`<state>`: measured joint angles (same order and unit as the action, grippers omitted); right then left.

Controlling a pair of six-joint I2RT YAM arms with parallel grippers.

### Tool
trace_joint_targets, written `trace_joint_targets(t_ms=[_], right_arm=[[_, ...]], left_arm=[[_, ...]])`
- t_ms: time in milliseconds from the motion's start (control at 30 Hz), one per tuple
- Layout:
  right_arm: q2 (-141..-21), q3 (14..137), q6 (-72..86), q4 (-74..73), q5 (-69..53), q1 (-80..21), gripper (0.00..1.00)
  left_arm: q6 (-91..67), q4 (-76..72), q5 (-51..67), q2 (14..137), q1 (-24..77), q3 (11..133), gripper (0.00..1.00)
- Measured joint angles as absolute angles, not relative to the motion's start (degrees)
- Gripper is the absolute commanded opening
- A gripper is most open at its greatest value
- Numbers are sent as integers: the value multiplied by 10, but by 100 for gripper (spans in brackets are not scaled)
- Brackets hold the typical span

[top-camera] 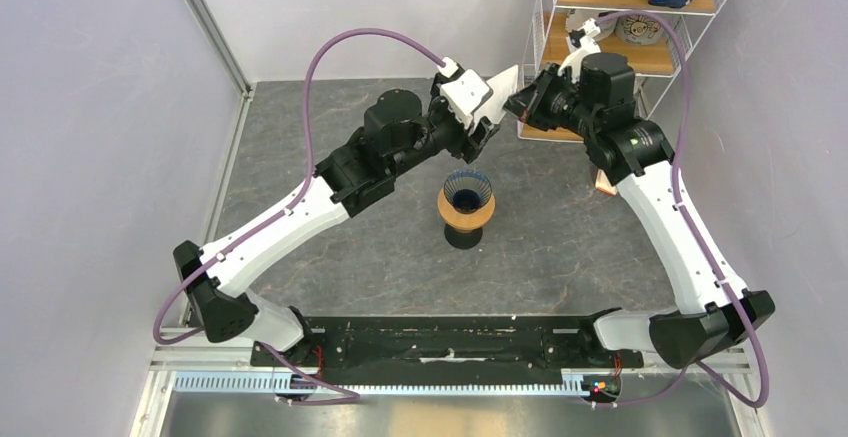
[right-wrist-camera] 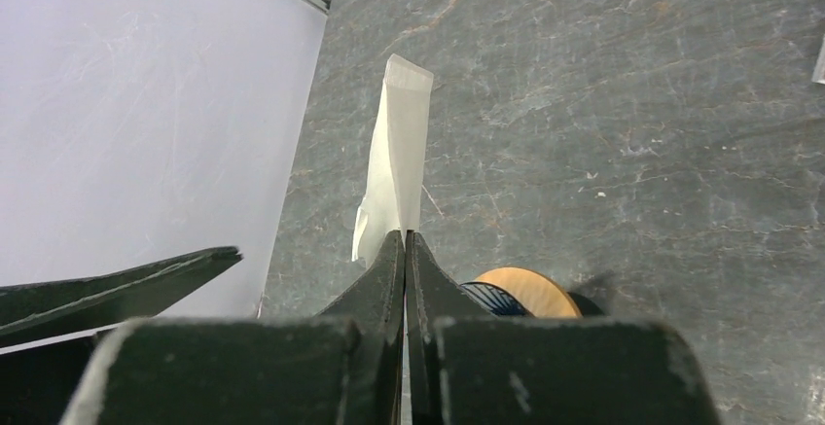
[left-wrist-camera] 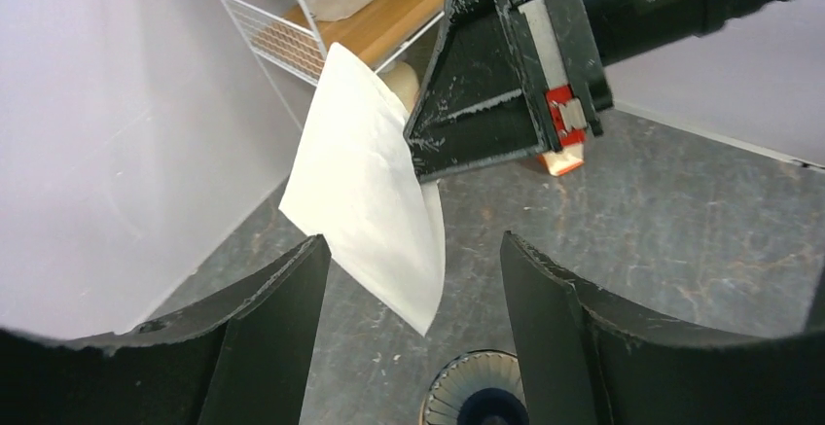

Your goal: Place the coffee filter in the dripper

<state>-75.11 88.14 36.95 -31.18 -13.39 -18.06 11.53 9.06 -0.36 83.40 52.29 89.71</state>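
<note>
The coffee filter (top-camera: pixel 501 87) is a flat, folded white paper piece held in the air behind the dripper. My right gripper (top-camera: pixel 513 107) is shut on its edge; the right wrist view shows the filter (right-wrist-camera: pixel 399 158) sticking out past the closed gripper (right-wrist-camera: pixel 405 236). The dark-blue ribbed dripper (top-camera: pixel 467 193) stands mid-table on an orange ring (top-camera: pixel 466 219) over a dark vessel. My left gripper (top-camera: pixel 480 139) is open and empty, just left of the filter. In the left wrist view the filter (left-wrist-camera: pixel 365 187) hangs between the open fingers (left-wrist-camera: pixel 268 333), above the dripper (left-wrist-camera: pixel 482 398).
A white wire shelf (top-camera: pixel 625 27) with wooden boards, a snack bag and jars stands at the back right, close behind the right wrist. A small orange-and-white item (top-camera: pixel 604 183) lies by the right arm. White walls close the left and back sides.
</note>
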Motion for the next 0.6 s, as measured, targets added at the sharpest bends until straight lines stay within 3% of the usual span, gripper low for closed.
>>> trace_joint_targets(t_ms=[600], right_arm=[[-755,899,370,-324,-26,-260,0]], left_arm=[[156,104,-108,858,526,897,67]])
